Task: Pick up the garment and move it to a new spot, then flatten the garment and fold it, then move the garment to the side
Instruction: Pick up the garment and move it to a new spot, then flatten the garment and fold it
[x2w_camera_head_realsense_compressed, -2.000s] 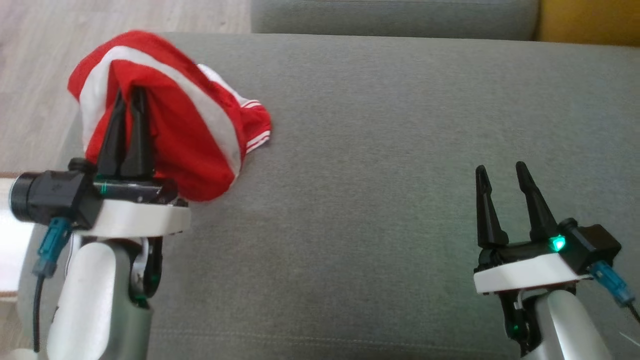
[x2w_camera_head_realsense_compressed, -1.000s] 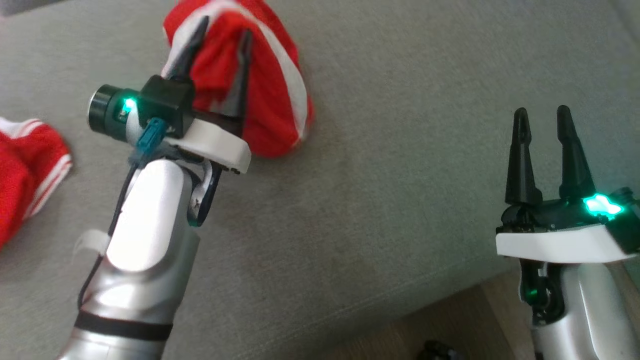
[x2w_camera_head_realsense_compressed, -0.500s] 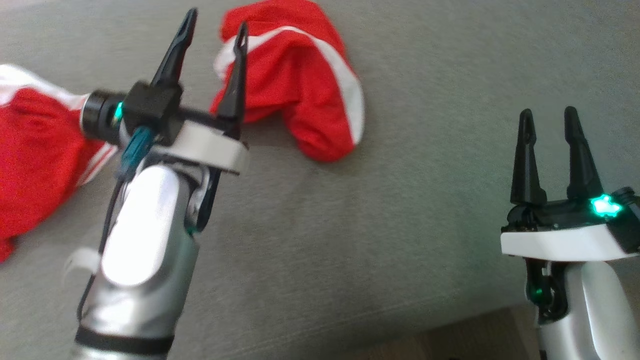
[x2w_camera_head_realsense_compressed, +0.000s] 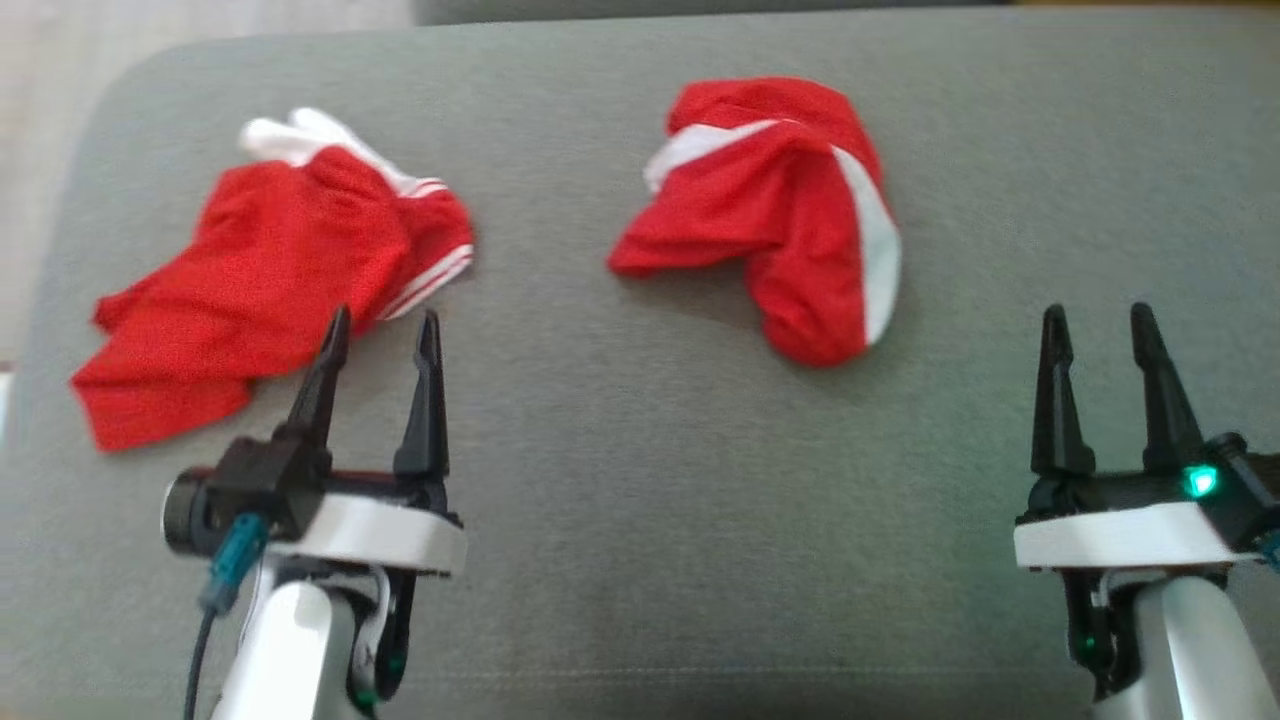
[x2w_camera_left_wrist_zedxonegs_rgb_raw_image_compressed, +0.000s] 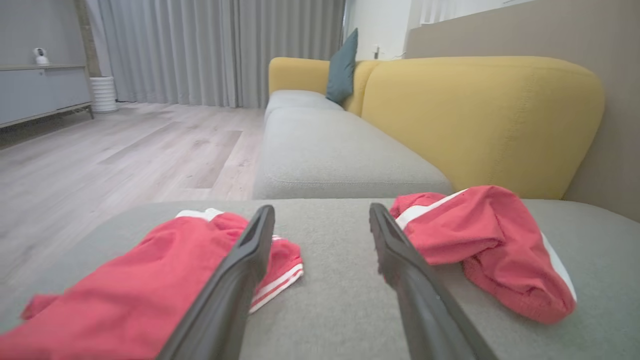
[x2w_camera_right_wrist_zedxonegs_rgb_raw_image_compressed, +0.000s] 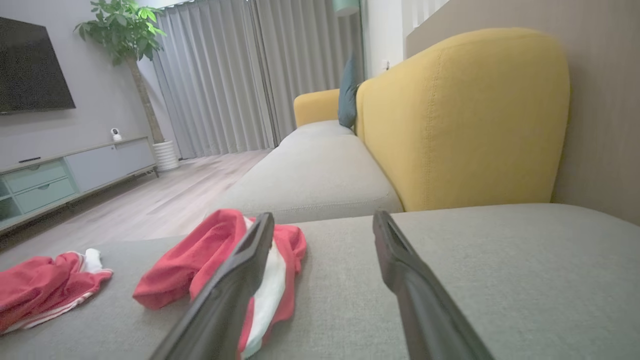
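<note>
**Operator:** What is different from a moment ago?

**Spotter:** Your left claw no longer grips the white-banded garment. Its fingers stand wide with nothing between them, pulled back low on your left.

**Operator:** Where is the garment now?

**Spotter:** It sits in a crumpled heap near the middle of the grey cushion, towards the back and well apart from both claws. It is away from the left corner where you had it lifted. Don't confuse it with the striped garment, which lies at the left, just beyond your left claw's tips.

**Operator:** And the right side?

**Spotter:** Your right claw is just as wide and empty as before, waiting at the lower right.

**Operator:** So is the first step finished?

**Spotter:** I judge it is: the garment is released at a new spot. Flattening comes next. The heap is doubled over itself, so you probably need one claw on each side to find an edge and draw the cloth out.
</note>
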